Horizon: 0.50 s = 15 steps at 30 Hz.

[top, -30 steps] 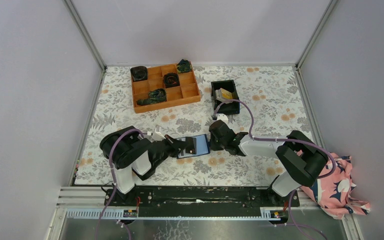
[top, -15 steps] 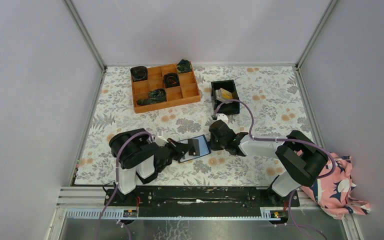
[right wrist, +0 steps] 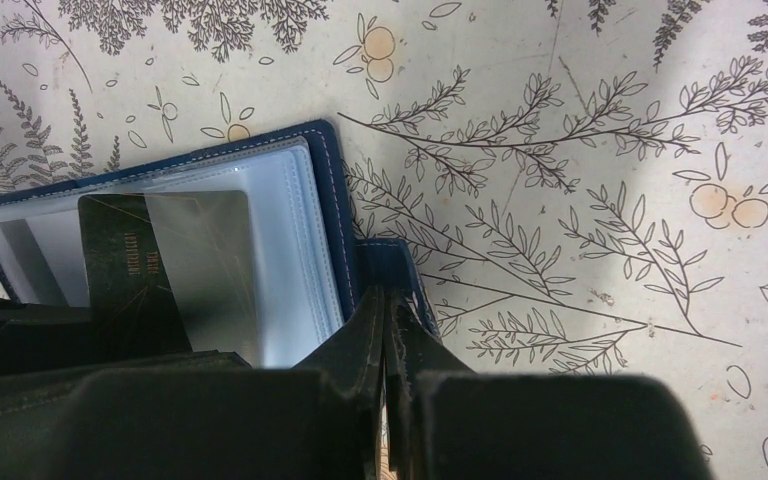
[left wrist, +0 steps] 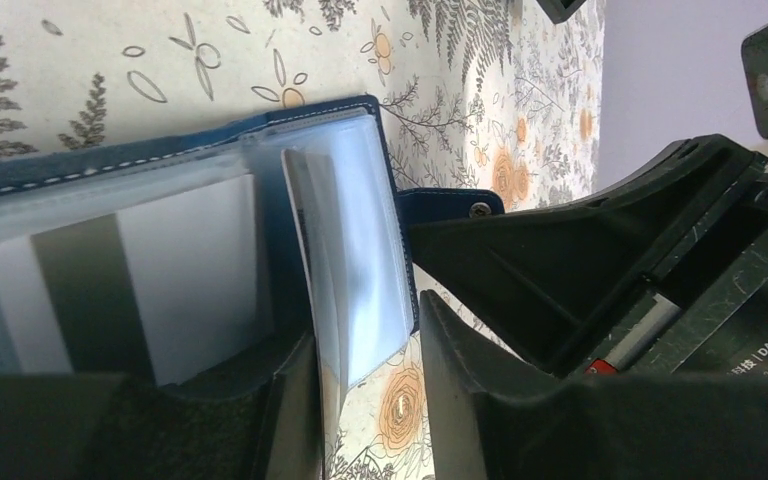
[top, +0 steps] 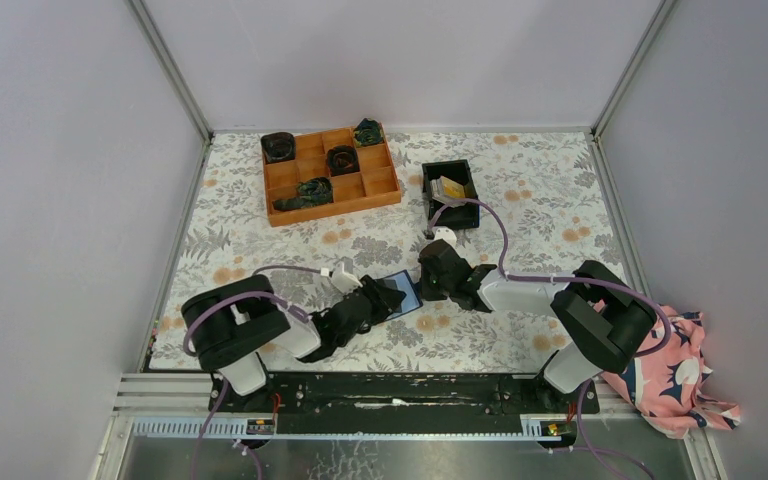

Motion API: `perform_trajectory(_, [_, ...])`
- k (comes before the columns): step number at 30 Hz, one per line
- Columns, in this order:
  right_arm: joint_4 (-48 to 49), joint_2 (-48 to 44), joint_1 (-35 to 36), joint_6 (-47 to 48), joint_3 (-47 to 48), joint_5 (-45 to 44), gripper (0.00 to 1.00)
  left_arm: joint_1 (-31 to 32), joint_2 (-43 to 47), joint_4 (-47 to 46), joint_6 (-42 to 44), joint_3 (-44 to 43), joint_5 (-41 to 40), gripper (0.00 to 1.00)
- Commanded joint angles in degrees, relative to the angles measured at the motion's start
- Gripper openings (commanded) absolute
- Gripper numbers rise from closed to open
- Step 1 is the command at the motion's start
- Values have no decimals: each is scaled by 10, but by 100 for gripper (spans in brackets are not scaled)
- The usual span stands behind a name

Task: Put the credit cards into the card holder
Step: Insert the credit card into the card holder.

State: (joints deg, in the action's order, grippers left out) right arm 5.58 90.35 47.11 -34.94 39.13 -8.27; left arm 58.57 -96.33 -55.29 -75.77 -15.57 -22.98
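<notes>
Right jaws: the right gripper (right wrist: 388, 335) is pressed together on the navy snap tab (right wrist: 400, 265), pinning that side of the wallet.
Left jaws: the left gripper (left wrist: 365, 338) is narrowly parted. A clear sleeve leaf (left wrist: 355, 230) stands in the gap and the tablecloth shows beside it. Whether it is pinched, I cannot tell.
Card holder, place: the card holder (right wrist: 328, 180) lies open on the floral tablecloth (right wrist: 580, 150) between the two grippers, toward the near side of the table.
Card holder, look: dark navy cover with pale stitching, a lighter blue inside and glossy transparent pockets.
Cards inside: a grey card with a dark stripe (left wrist: 190, 270) sits in a pocket. The right wrist view shows a dark card (right wrist: 160, 265) behind plastic, seemingly in the lifted leaf.
Cards waiting: a yellow-orange card (top: 450, 187) lies in the black bin (top: 473, 195), well apart toward the back.
Handling, cards: probably light, stiff and slick. Lying flat they give little to grip, so take one by a short edge, with the pads on both faces.
Handling, holder: likely soft and floppy, and apt to slide or fold shut. The tab is a sound anchor, and the leaves are thin, so spread them gently.
</notes>
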Motion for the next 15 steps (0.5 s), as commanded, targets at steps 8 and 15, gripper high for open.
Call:
perform_trajectory(8, [-94, 45, 1, 7, -36, 24, 0, 38, 74, 292, 48, -30, -47, 51])
perform_trajectory(15, [-94, 46, 1, 8, -34, 26, 0, 40, 88, 314, 40, -11, -57, 57])
